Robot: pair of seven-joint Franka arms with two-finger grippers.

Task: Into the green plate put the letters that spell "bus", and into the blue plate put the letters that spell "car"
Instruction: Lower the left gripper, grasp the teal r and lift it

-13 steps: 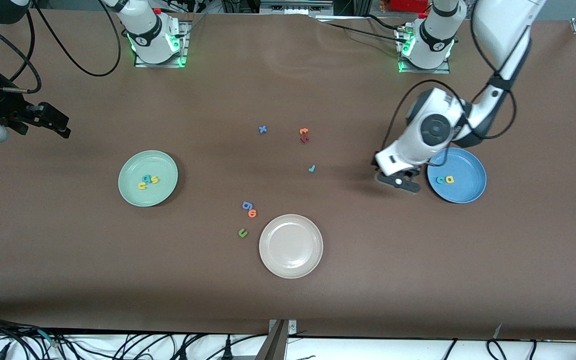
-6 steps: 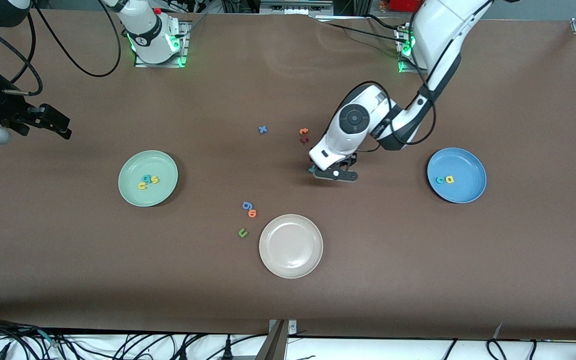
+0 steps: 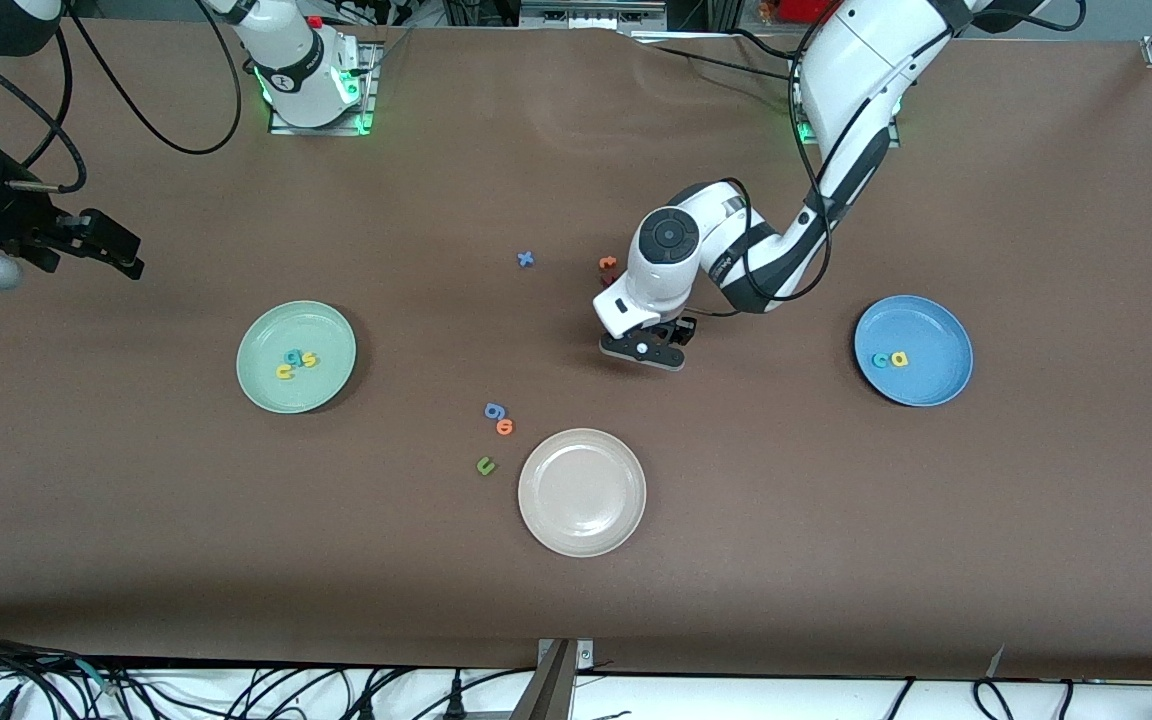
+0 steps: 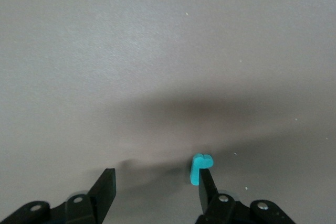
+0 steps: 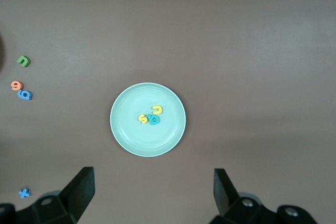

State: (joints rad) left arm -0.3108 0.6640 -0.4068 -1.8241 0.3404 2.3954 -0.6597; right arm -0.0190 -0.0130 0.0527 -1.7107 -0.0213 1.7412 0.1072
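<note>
A brown desk (image 3: 836, 520) carries three plates: the green plate (image 3: 266, 392) toward the right arm's end, the blue plate (image 3: 936, 385) toward the left arm's end, a beige-white plate (image 3: 582, 492) between them and nearest the front camera. Loose letters lie on the bare cloth — a blue "x" (image 3: 525, 259), an orange "t" (image 3: 607, 263), a blue "g" (image 3: 494, 410) touching an orange "e" (image 3: 505, 427), a green "u" (image 3: 485, 465), and a teal "r" (image 4: 199, 166).

On the brown desk (image 3: 936, 560) we see a beige-white plate (image 3: 582, 492), nearest of all to the front camera. Close beside it, toward the right arm's end, lies a green "u" (image 3: 485, 465). A little farther from the camera we find an orange "e" (image 3: 505, 427) touching a blue "g" (image 3: 494, 411). Farther still sit a blue "x" (image 3: 526, 259) and an orange "t" (image 3: 607, 263), apart from each other.
</note>
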